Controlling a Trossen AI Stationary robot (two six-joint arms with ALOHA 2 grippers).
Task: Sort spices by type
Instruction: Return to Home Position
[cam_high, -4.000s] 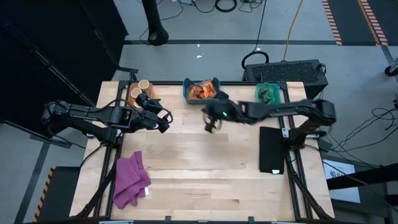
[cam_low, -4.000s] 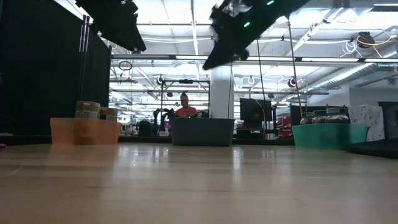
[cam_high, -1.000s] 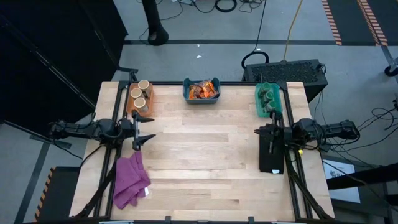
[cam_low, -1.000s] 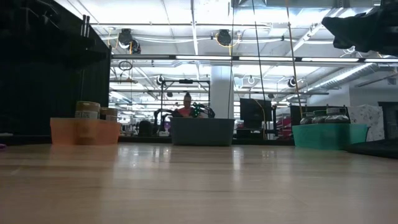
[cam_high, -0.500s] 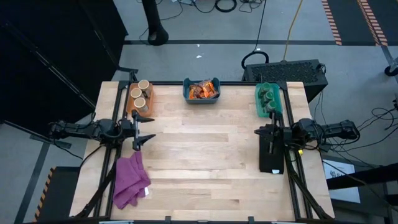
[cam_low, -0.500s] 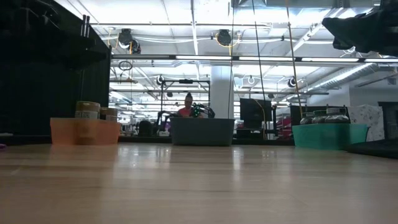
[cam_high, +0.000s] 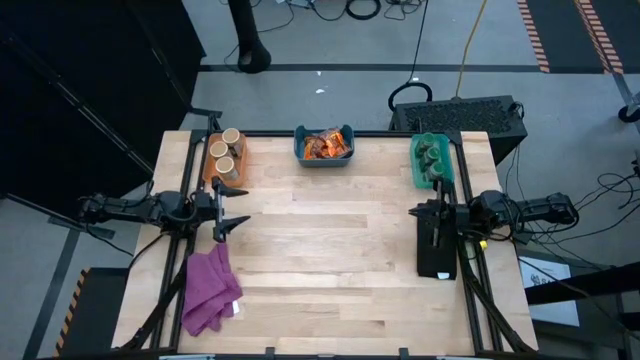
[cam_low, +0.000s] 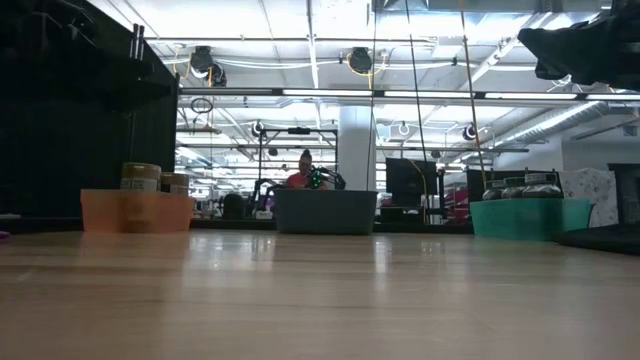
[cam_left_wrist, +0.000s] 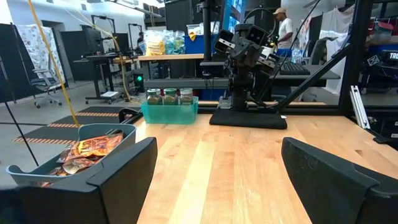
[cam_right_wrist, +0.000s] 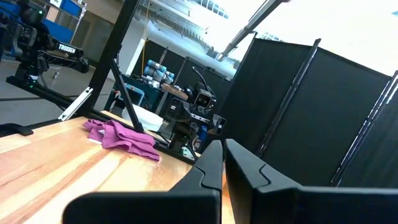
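1. At 11 o'clock on the table (cam_high: 330, 250), the orange bin (cam_low: 135, 212) holds the tan jars (cam_high: 225, 152). They are small and round with pale cream tops, and they stand upright close together.
2. At 12 o'clock, the blue bin (cam_low: 325, 212) holds the packets (cam_high: 325, 146). These are flat, printed in orange and dark, and piled loosely over one another.
3. At 1 o'clock, the teal bin (cam_low: 525, 215) holds the green jars (cam_high: 431, 155). The left wrist view shows three side by side, upright, with dark lids.
4. The jars look rigid, light and smooth-walled, so they would probably slip if pinched near the lid. The safer hold is across the body, below the cap.
5. The packets look thin, limp and crinkly and should weigh almost nothing. They are best pinched at a free edge or corner, since a flat face gives the fingers nothing to close on.
6. The left gripper (cam_high: 238, 207) hangs at 9 o'clock with its fingers spread wide and nothing between them.
7. The right gripper (cam_high: 432, 213) sits at 3 o'clock over the black mat (cam_high: 437, 255). Its fingers are drawn together to a thin slit and hold nothing.
8. A purple cloth (cam_high: 210, 290) lies crumpled at 7 o'clock, well apart from the bins.
9. Each type appears to be in its own bin, so the sorting looks finished. Both arms look parked at the table's sides.
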